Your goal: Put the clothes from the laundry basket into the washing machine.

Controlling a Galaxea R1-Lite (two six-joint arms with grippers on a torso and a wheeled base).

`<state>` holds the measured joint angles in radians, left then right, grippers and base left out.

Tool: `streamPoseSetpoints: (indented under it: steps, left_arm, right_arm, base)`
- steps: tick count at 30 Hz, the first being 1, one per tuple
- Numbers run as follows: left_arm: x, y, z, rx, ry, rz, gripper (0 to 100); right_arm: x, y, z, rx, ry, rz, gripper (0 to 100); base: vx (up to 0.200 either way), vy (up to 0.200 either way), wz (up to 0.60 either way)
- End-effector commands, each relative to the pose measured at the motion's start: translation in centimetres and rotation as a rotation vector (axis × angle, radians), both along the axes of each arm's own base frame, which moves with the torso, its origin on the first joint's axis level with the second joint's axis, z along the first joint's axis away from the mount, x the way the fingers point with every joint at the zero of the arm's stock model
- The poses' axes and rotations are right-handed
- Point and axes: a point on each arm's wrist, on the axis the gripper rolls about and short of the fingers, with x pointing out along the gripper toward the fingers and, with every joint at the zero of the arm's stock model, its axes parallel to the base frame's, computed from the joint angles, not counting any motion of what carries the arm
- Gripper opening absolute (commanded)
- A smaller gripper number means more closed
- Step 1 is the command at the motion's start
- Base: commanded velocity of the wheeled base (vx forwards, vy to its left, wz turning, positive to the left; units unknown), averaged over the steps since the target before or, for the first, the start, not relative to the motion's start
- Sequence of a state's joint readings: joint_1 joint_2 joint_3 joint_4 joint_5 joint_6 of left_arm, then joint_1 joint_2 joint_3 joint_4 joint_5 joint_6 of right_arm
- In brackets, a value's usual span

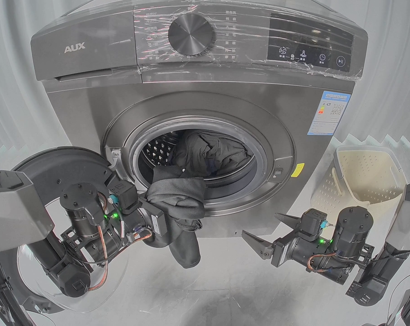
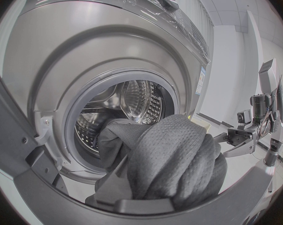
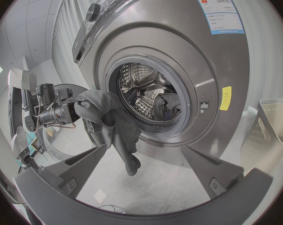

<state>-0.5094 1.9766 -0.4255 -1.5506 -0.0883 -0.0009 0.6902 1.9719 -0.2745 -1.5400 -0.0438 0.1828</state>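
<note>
Bunched dark-grey knit garment (image 2: pixel 175 153) sits closest, wadded over the left gripper (image 1: pixel 159 222), whose fingers are clamped on its upper end.

Behind it stands the big silver-grey front-loading washing machine (image 1: pixel 205 91). Its round dark-rimmed door (image 1: pixel 55 168) is swung wide at the machine's left edge. At the machine's lower right corner stands the cream perforated plastic laundry basket (image 1: pixel 349 191), upright on the floor. No cloth shows in the part of its inside that faces the head camera. Inside the steel drum, toward the right of the opening, a crumpled black garment (image 1: pixel 211 152) already lies.

The held garment hangs at the lower-left edge of the door opening. Whether it rests on the lip I cannot tell. Its long axis runs up and down: the bunched top is at the gripper and the loose tail points at the floor, below the machine's front edge.

What the next move turns on, I judge, is this: the drum mouth lies ahead of the left gripper and a little to the robot's right, so the top end is near the opening while the tail dangles outside and could catch on the lip.

The right gripper (image 1: pixel 260 225) is farther off. It hangs low before the machine's lower right edge, between opening and basket, with its fingers spread apart and holding nothing.
</note>
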Motion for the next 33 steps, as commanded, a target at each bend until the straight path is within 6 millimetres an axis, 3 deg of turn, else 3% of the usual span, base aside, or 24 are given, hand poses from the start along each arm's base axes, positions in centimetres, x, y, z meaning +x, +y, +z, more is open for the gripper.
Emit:
streamPoseSetpoints:
  steps: [1,6,25,29,33]
  left_arm:
    - [-0.2,-0.4,-0.2,0.003,0.007,-0.013,0]
    - [-0.5,-0.7,-0.3,0.005,0.013,-0.028,0]
    - [-1.1,-1.1,-0.5,0.000,0.028,-0.053,0]
    - [-1.9,-2.1,-0.9,0.006,0.048,-0.089,0]
    - [-0.6,-3.4,-1.6,-0.012,0.057,-0.103,0]
  right_arm:
    - [-0.1,0.2,-0.1,-0.003,0.004,0.007,100]
    - [-0.4,0.5,-0.2,-0.005,0.005,0.022,100]
    - [-1.8,0.7,-0.6,-0.027,0.030,0.068,100]
    - [-2.7,1.1,-0.1,-0.018,0.020,0.101,100]
    - [-2.8,1.0,0.0,-0.018,0.018,0.101,100]
  base:
    - [0.000,0.000,0.00]
    - [0.120,0.000,0.00]
    - [0.000,0.000,0.00]
    - [0.000,0.000,0.00]
    - [0.000,0.000,0.00]
